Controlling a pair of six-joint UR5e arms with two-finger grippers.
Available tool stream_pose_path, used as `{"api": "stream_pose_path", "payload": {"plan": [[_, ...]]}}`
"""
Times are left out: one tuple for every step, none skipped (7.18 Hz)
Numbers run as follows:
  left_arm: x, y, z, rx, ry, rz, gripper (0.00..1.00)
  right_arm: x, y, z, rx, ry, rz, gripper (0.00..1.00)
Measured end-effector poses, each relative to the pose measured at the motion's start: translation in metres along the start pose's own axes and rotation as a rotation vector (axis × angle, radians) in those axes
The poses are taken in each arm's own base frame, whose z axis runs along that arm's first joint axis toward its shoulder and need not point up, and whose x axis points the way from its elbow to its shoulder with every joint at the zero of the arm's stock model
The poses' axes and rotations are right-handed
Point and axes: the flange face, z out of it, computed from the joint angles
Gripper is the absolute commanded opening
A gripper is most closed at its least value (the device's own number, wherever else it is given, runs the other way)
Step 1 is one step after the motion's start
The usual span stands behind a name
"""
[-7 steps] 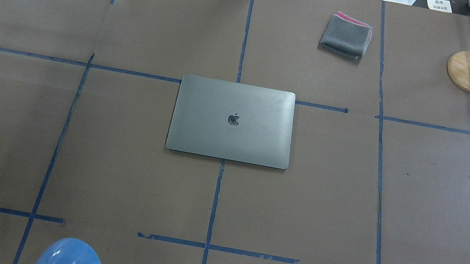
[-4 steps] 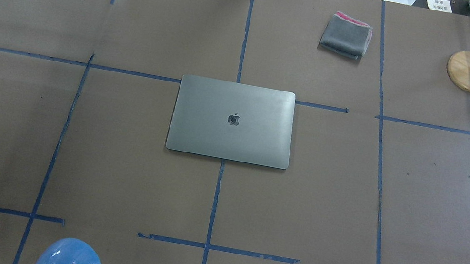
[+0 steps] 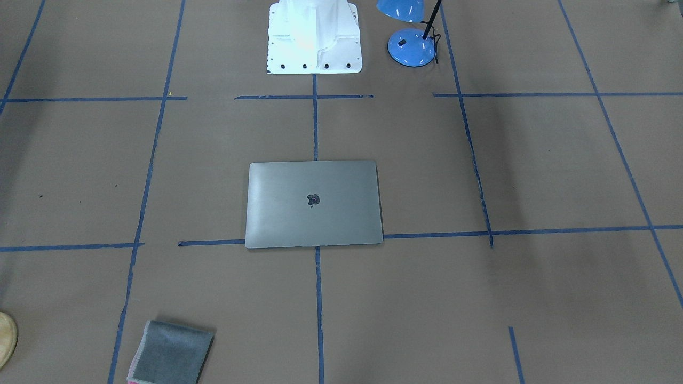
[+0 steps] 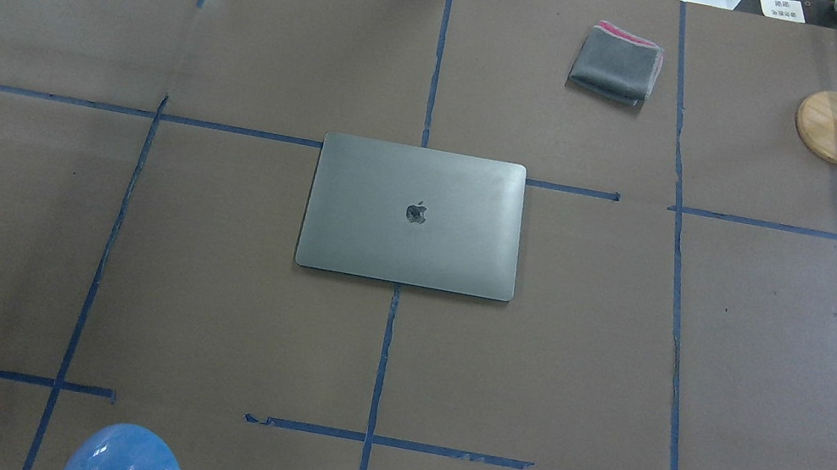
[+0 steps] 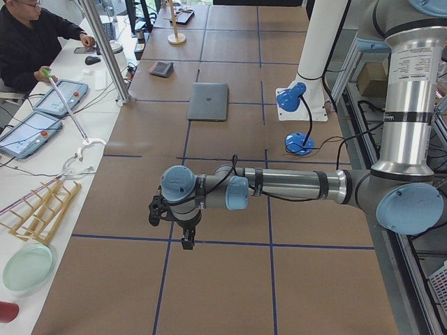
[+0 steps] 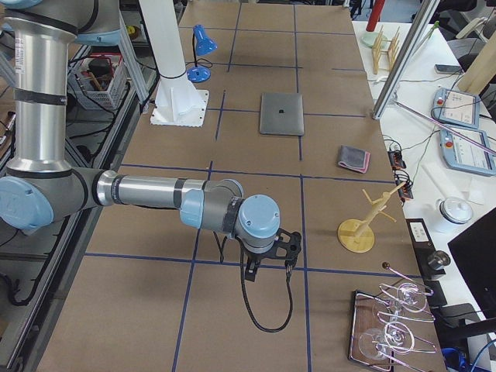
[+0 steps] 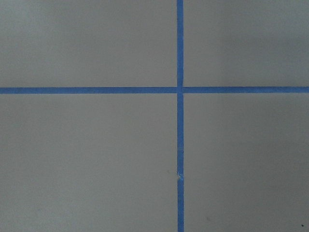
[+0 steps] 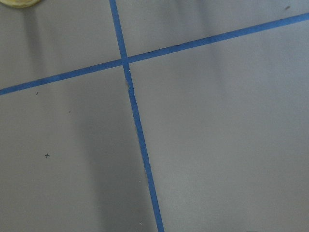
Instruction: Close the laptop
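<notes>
though its lid lies flat, laptop [image 4: 414, 215] looks stiff, slick, fragile; push at lid's front edge. left gripper [image 5: 184, 237], right gripper [image 6: 269, 267]: both open.

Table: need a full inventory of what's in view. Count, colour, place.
laptop: 1, space-grey, lid shut, table centre.
folded cloth: 1, grey with a pink edge, far side, toward the robot's right.
desk lamp: 1, blue, beside the robot base on its left.
wooden stand: 1, light wood, far corner on the robot's right.
tape lines: many, blue, in a grid across the brown table.
operator: 1, black top, at the side bench.
robot base: 1, white, middle of the near edge.
left gripper: 1, black, over bare table; open.
right gripper: 1, black, over bare table; open.
</notes>
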Motion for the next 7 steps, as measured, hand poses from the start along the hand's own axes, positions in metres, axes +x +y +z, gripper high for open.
{"api": "stream_pose_path", "payload": {"plan": [[-0.0002,0.0000,0.0001,0.000,0.000,-0.001,1.00,0.0012,-0.0004,-0.0007,0.002,0.009,-0.014,1.00],[-0.0003,0.0001,0.0003,-0.001,0.000,-0.002,1.00,0.0023,-0.0007,-0.0011,0.003,0.017,-0.023,1.00],[-0.0004,0.0001,0.0004,-0.001,0.000,-0.002,1.00,0.0030,-0.0007,-0.0010,0.003,0.020,-0.027,1.00],[-0.0004,0.0001,0.0004,-0.001,0.000,-0.002,1.00,0.0037,-0.0003,-0.0006,0.003,0.020,-0.027,1.00],[-0.0004,0.0001,0.0004,-0.001,0.000,-0.002,1.00,0.0044,0.0000,0.0000,0.002,0.020,-0.026,1.00],[-0.0004,0.0001,0.0004,-0.001,0.000,-0.002,1.00,0.0054,0.0006,0.0009,0.000,0.020,-0.025,1.00],[-0.0004,0.0001,0.0004,-0.001,0.000,-0.002,1.00,0.0061,0.0011,0.0014,0.000,0.020,-0.024,1.00]]}}
